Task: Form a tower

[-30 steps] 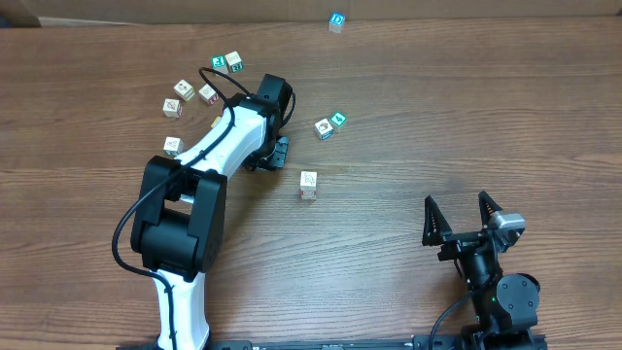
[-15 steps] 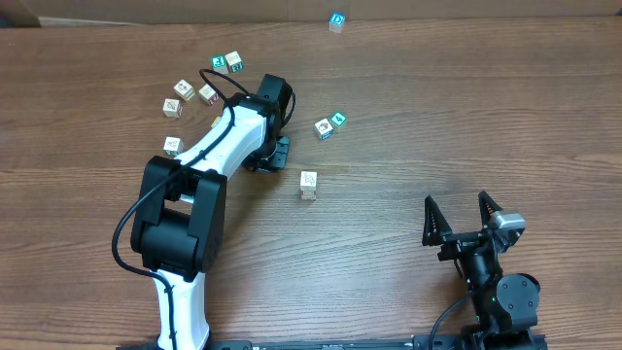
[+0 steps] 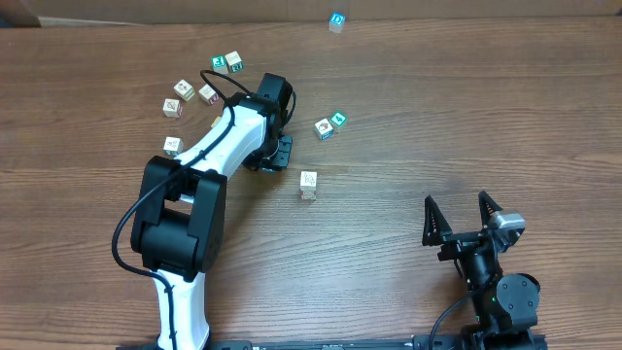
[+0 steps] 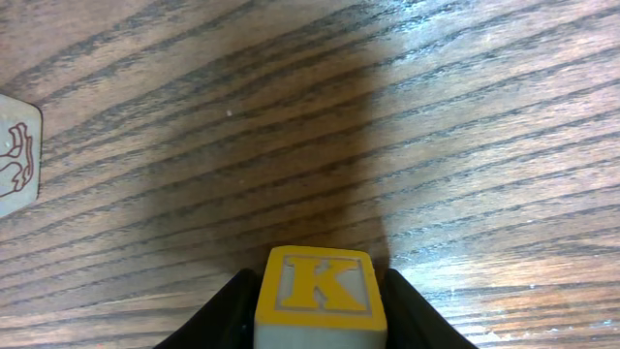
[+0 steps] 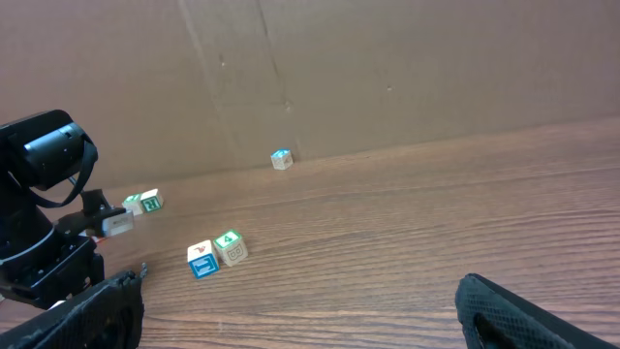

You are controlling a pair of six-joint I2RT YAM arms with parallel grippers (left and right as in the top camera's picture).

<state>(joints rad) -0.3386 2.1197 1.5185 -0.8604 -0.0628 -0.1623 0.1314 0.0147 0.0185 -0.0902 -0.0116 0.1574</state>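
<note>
**Left claw closed on yellow K cube; tower just beside it**

Left part of the bench (image 3: 437, 117): a scatter of loose cubes (image 3: 185, 90), well apart from the work.

Left gripper (image 3: 279, 156): left of bench centre, pointing down. In the wrist view the jaws stand narrow, one against each side of the yellow K cube (image 4: 318, 286), with the K face toward the camera. Bare wood lies ahead of it. Cannot tell whether the cube is clear of the wood.

A cream cube with red-brown print (image 4: 14, 155) is cut off by the wrist view's left edge. Cannot tell which cube it is.

The tower (image 3: 309, 183): a short cream column near bench centre. It is just beside the left gripper, on the front-edge side, and not touching it. Its top print is too small to read.

Toward the back edge: a blue-printed cube (image 3: 324, 128) and a green-printed cube (image 3: 338, 119) side by side. A blue-topped cube (image 3: 336, 21) sits at the back edge itself.

Right gripper (image 3: 455, 198): near the front-right corner, jaws wide, nothing between them.

Judgement: the step in hand is carrying the K cube onto the tower.
- Raise it above the column's top before any sideways travel, because a low approach would knock the column.
- Square the cube's faces to the top cube and centre it.
- Lower it straight down and open only once it rests.
- Withdraw straight up.
</note>
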